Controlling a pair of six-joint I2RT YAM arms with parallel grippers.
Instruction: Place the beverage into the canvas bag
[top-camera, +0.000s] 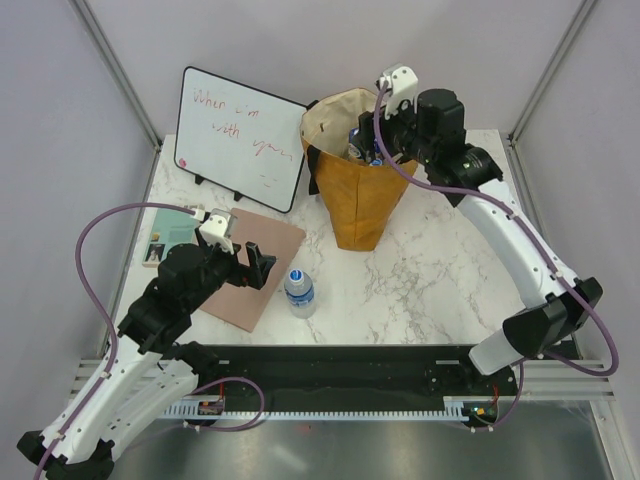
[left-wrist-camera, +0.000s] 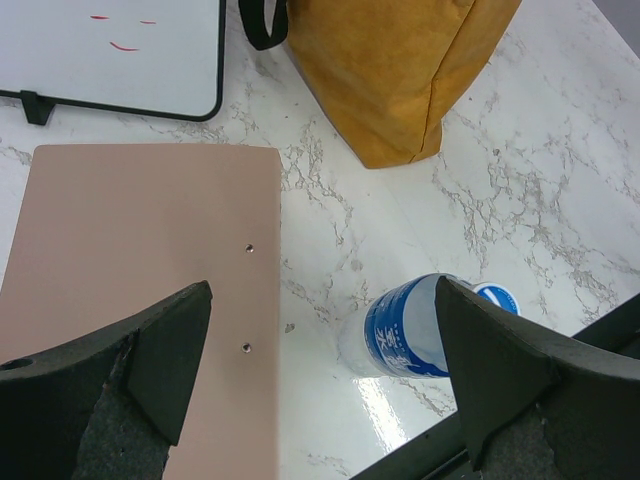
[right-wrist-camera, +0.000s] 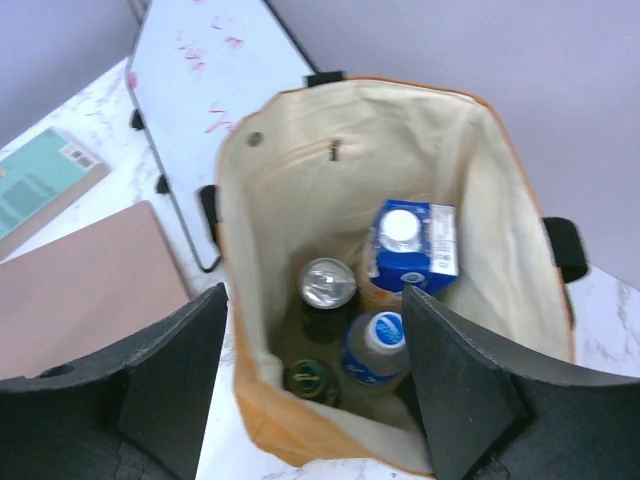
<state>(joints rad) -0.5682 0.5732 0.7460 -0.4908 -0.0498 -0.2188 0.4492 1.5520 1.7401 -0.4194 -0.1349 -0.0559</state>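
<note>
The canvas bag (top-camera: 357, 196) stands upright at the back centre, mustard outside and cream inside (right-wrist-camera: 300, 190). My right gripper (top-camera: 366, 147) hovers over its mouth, open (right-wrist-camera: 313, 292), with nothing between its fingers. Down in the bag are a silver-topped can (right-wrist-camera: 328, 284), a blue carton (right-wrist-camera: 412, 246), a blue-capped water bottle (right-wrist-camera: 374, 346) and a green-topped bottle (right-wrist-camera: 311, 379). Another water bottle (top-camera: 299, 291) with a blue label (left-wrist-camera: 402, 335) stands on the marble. My left gripper (top-camera: 255, 266) is open (left-wrist-camera: 322, 286) just left of this bottle, not touching it.
A whiteboard (top-camera: 240, 135) with red writing leans at the back left. A pink board (top-camera: 256, 270) lies under my left gripper, with a teal book (top-camera: 168, 238) beside it. The black rail (top-camera: 340, 370) runs along the table's near edge.
</note>
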